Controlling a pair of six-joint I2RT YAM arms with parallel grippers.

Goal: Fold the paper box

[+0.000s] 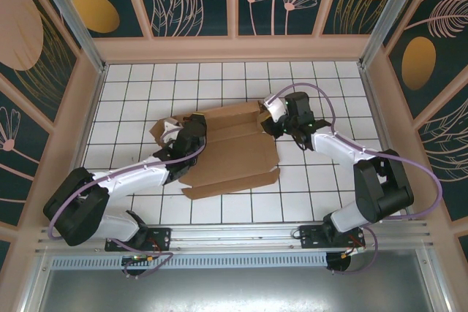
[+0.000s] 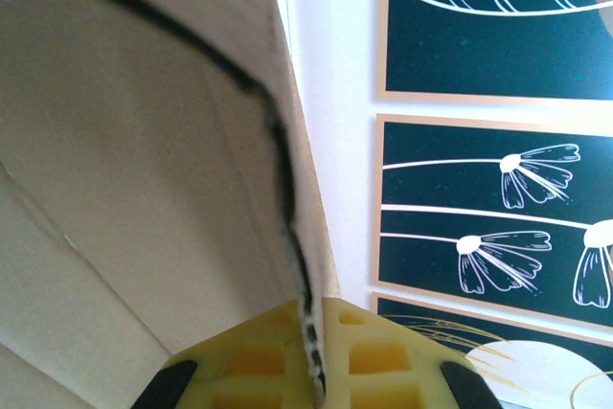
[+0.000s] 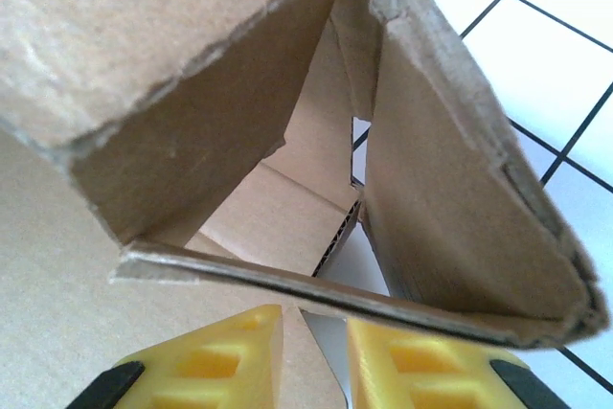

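The paper box (image 1: pixel 234 157), a plain brown corrugated-cardboard die-cut sheet, lies mostly flat in the middle of the white tiled table (image 1: pixel 329 85). Its long axis runs left to right across the top view, slightly tilted, with the right end farther from the arm bases. Flaps at both short ends stand up off the tiles, while the wide middle panels lie flat.

The left gripper (image 1: pixel 186 131) sits at the sheet's left end. In its wrist view the yellow pads (image 2: pixel 259 366) are pressed together on a raised cardboard edge (image 2: pixel 287 189) that runs straight away from them, so this end is pinched.

The right gripper (image 1: pixel 276 117) is at the far right corner. Its yellow fingers (image 3: pixel 220 356) stand narrowly parted, with nothing seen between them. The folded-up corner flap (image 3: pixel 450 189) rises just beyond the tips, and its lower edge crosses in front of them. I cannot tell whether the tips touch that edge.

The next move probably turns on that corner. It lies directly ahead of the right jaws, the right arm is much the nearer, and the left arm anchors the opposite end.
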